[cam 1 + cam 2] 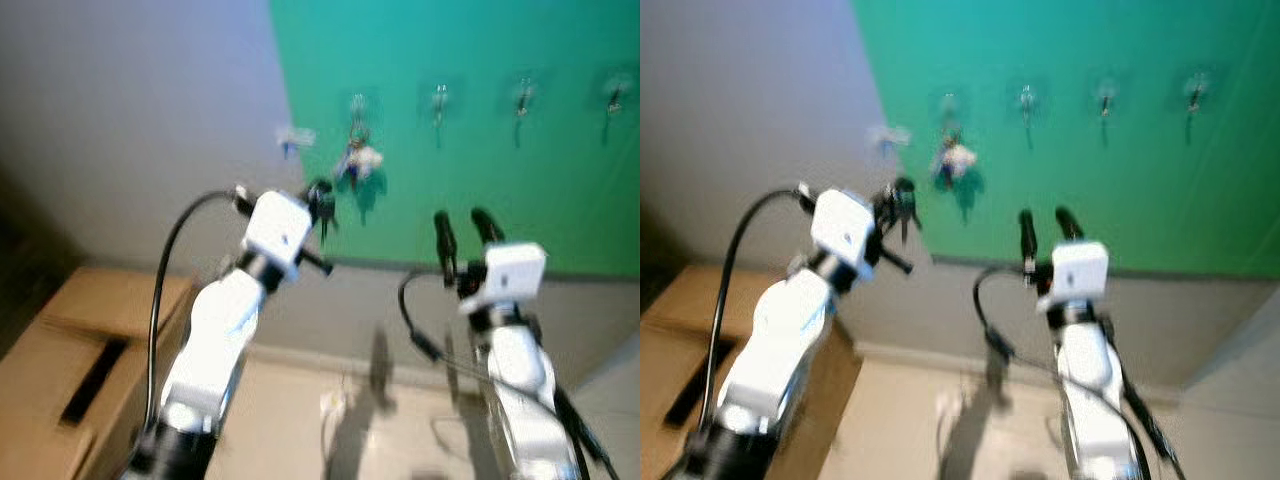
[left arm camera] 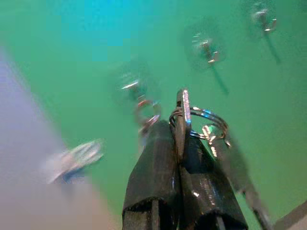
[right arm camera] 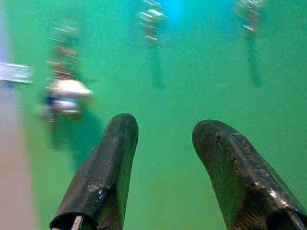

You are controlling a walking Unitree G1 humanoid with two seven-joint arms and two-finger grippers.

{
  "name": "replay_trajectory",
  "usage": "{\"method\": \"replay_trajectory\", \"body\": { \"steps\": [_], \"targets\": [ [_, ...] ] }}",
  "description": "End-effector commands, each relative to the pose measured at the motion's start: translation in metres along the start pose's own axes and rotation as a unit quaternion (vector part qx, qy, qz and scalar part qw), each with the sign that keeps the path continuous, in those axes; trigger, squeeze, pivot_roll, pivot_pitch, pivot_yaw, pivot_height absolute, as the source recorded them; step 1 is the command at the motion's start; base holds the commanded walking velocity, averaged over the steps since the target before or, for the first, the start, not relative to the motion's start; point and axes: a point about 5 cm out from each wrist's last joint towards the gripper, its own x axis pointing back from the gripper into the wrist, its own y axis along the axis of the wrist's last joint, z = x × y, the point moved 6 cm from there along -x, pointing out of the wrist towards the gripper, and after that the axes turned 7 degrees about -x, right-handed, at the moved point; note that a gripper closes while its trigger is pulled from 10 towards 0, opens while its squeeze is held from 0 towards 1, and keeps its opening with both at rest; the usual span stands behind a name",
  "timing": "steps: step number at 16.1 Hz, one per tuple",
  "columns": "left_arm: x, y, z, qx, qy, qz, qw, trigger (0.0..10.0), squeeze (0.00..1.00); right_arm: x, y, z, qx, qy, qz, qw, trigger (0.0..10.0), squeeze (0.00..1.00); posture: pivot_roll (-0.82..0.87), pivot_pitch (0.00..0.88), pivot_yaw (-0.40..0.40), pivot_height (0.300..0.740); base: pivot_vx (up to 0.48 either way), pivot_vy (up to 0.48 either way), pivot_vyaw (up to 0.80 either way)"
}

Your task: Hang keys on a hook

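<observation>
The left pincer [image 2: 178, 143] is clamped on a key ring [image 2: 201, 122] before the green wall [image 1: 480, 200] with its hooks [image 1: 439, 98]; the right pincer [image 3: 165, 139] stands apart.

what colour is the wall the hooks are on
Green wall, with hooks in a row; clearest in the left eye view.

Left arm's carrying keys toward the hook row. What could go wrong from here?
1. The left gripper pinches only one key edge-on; the key ring dangles beside the fingers, so it may swing and miss a hook.
2. One hook already carries a key bunch; aiming there could tangle them. The free hook next along looks safer.
3. The head views are blurred by motion, so aiming may be off until the robot settles.
</observation>
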Motion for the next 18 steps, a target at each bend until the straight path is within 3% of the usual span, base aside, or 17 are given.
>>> {"method": "replay_trajectory", "body": {
  "steps": [1,5,8,12,16,18],
  "targets": [
    [-0.004,0.005,-0.007,0.001,-0.016,-0.006,1.0,10.0,0.0,0.003,-0.003,-0.006,0.007,-0.011,0.008,1.0,10.0,0.0,-0.21,0.006,0.177,0.74,0.48,0.0,-0.63],
    [-0.006,0.004,-0.017,0.001,-0.047,-0.005,0.999,10.0,0.0,0.005,-0.006,0.003,0.016,0.01,0.011,1.0,10.0,0.0,-0.2,0.013,0.177,0.74,0.48,0.0,-0.47],
    [-0.007,0.012,-0.023,0.028,-0.076,-0.013,0.997,10.0,0.0,0.008,-0.01,0.006,0.015,0.01,0.02,1.0,10.0,0.0,-0.19,0.017,0.182,0.74,0.0,0.0,0.0],
    [-0.011,0.02,-0.021,0.048,-0.092,-0.022,0.994,10.0,0.0,0.009,-0.012,0.006,0.011,0.008,0.02,1.0,10.0,0.0,-0.2,0.005,0.188,0.74,0.0,0.0,0.0],
    [-0.024,0.018,-0.005,0.098,-0.107,-0.011,0.989,10.0,0.0,0.013,-0.013,0.005,0.014,0.01,0.02,1.0,10.0,0.0,-0.21,0.0,0.189,0.74,0.0,0.0,0.0],
    [-0.029,0.02,-0.005,0.111,-0.126,-0.014,0.986,10.0,0.0,0.013,-0.014,0.005,0.013,0.009,0.022,1.0,10.0,0.0,-0.22,0.0,0.19,0.74,0.0,0.0,0.0]
  ]
}}
